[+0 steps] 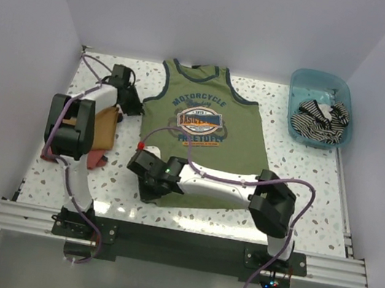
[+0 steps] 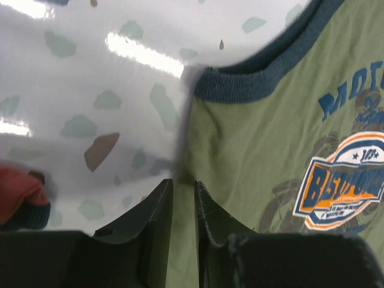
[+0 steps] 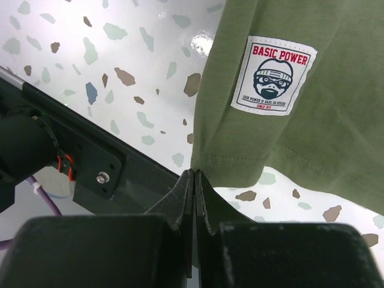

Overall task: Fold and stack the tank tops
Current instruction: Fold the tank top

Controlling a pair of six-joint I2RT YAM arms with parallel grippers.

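The olive-green tank top (image 1: 238, 133) with navy trim and a chest print lies spread face up on the middle of the table. My left gripper (image 1: 132, 100) sits at its left side edge just below the armhole, and in the left wrist view the gripper (image 2: 183, 183) has its jaws nearly closed with green fabric (image 2: 252, 150) between them. My right gripper (image 1: 142, 169) is at the bottom-left hem corner. In the right wrist view it (image 3: 195, 173) is shut on that hem corner (image 3: 240, 162). The striped tank top (image 1: 320, 119) lies crumpled in a bin.
A blue plastic bin (image 1: 299, 80) stands at the back right. Folded orange and red cloths (image 1: 104, 128) lie at the left under my left arm; the red one shows in the left wrist view (image 2: 18, 192). The black front rail (image 3: 90, 156) runs close to my right gripper.
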